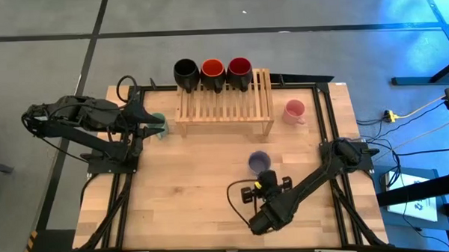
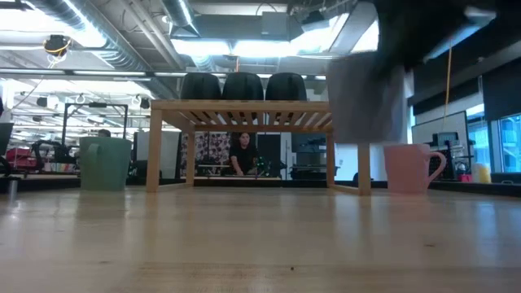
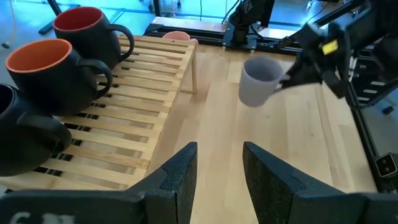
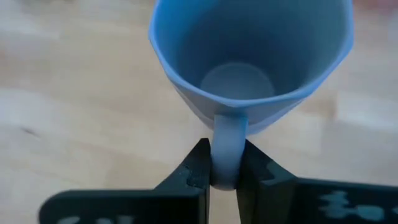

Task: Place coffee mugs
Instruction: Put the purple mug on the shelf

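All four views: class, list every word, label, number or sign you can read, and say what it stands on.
No text reads clearly anywhere.
The yellow label on the right arm: too small to read.
Some white marks on the left pincer: cut off, unreadable.
More white marks on the right pincer: blurred.
The pale lavender-grey ceramic mug: blank.

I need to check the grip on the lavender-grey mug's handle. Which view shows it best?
The right wrist view: the right gripper pinches the lavender-grey mug by its handle. Left wrist view shows it held aloft; high view, from above; low view, blurred.
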Controlling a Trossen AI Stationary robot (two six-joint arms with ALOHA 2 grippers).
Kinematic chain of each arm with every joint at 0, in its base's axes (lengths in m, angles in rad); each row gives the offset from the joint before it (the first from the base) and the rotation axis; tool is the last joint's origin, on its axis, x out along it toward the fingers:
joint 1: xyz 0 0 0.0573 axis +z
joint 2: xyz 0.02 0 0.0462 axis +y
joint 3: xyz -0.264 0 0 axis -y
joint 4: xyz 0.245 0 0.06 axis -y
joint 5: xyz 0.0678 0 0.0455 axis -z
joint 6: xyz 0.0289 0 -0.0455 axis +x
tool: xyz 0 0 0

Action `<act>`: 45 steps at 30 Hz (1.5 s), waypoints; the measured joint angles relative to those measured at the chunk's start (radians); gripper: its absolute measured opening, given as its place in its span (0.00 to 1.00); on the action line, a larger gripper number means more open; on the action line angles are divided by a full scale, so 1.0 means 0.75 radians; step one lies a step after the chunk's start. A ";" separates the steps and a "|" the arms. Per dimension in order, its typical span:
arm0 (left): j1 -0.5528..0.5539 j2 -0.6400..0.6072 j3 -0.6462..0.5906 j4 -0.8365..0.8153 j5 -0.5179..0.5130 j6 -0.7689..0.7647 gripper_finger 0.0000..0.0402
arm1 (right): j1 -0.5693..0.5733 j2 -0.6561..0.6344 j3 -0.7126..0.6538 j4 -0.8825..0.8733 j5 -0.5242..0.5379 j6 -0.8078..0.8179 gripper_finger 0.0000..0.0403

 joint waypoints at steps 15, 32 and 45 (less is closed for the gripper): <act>0.000 0.000 0.000 0.000 0.001 0.001 0.31 | -0.339 -0.016 0.393 -0.129 0.229 -0.501 0.06; 0.000 0.000 0.000 0.000 -0.003 0.002 0.31 | -0.662 -0.068 0.438 -0.072 0.128 -0.858 0.07; 0.000 -0.001 0.000 0.000 -0.012 0.002 0.31 | -0.744 -0.065 0.437 0.035 0.050 -0.991 0.08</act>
